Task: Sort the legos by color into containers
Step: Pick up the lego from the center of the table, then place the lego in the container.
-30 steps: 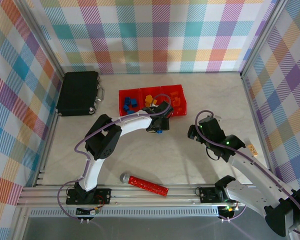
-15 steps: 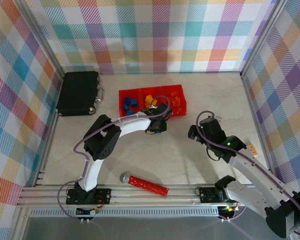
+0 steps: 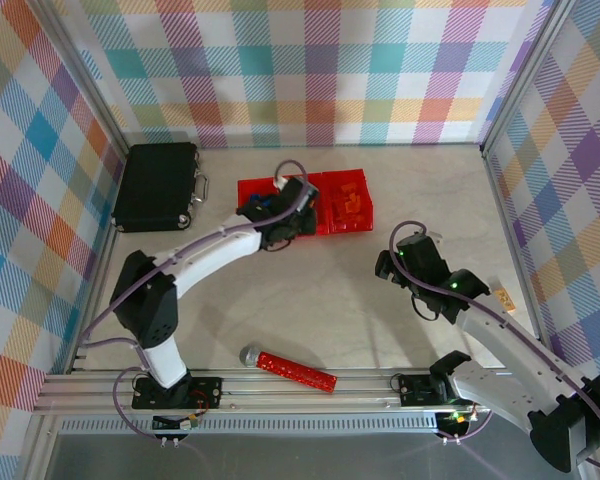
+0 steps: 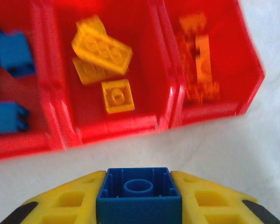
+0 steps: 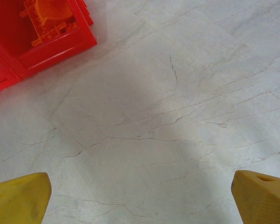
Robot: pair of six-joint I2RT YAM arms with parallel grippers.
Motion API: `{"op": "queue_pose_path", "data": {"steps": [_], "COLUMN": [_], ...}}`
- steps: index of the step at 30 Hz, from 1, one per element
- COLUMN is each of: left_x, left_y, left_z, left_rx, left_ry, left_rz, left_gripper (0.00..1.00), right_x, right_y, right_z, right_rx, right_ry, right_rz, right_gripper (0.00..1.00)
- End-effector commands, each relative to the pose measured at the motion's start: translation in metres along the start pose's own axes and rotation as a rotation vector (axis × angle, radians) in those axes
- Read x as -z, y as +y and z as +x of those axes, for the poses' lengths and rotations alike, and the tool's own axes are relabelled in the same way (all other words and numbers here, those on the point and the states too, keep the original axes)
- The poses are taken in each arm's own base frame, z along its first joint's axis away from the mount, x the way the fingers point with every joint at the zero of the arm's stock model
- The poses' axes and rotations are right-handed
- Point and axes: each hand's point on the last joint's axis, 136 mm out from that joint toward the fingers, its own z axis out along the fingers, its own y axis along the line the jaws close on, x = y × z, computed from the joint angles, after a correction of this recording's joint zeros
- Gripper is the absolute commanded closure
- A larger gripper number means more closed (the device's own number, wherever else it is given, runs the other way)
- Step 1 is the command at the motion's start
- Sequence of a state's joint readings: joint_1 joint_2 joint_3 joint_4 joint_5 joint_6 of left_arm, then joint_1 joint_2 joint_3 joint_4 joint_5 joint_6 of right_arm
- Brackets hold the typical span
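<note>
Legos (image 4: 117,95) sit in three joined red bins (image 4: 107,128): blue ones (image 4: 11,53) on the left, yellow ones (image 4: 101,46) in the middle, orange ones (image 4: 200,51) on the right. The left hand (image 4: 139,207) pinches one more blue lego (image 4: 139,186) close by the bins. The right hand (image 5: 140,196) is spread wide over the tabletop (image 5: 177,116)
</note>
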State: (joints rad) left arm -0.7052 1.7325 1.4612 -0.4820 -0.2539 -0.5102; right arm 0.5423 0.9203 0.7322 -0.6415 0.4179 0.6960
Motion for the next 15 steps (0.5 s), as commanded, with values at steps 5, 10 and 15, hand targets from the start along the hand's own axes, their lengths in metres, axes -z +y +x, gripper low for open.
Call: {"op": "queue_pose_path", "data": {"steps": [5,10,15], "left_x": [-0.021,-0.051,-0.072], "left_y": [0.077,0.104,0.116], "left_z": [-0.055,-0.063,-0.058], "left_rx": [0.057,0.095,0.118], "left_ry": [-0.003,0.061,0.106], "left_rz": [-0.150,-0.197,-0.217], "left_gripper": [0.76,0.76,0.77], "right_x": [0.000,0.005,0.008], "right_y": [0.010,0.003,-0.003], "right_z": [-0.008,-0.007,-0.006], "right_rx": [-0.014,-0.013,-0.019], "right_ry": [-0.004,-0.018,-0.027], "right_rz": [-0.029,-0.014,-0.004], "right_gripper": [0.01,0.01,0.01]}}
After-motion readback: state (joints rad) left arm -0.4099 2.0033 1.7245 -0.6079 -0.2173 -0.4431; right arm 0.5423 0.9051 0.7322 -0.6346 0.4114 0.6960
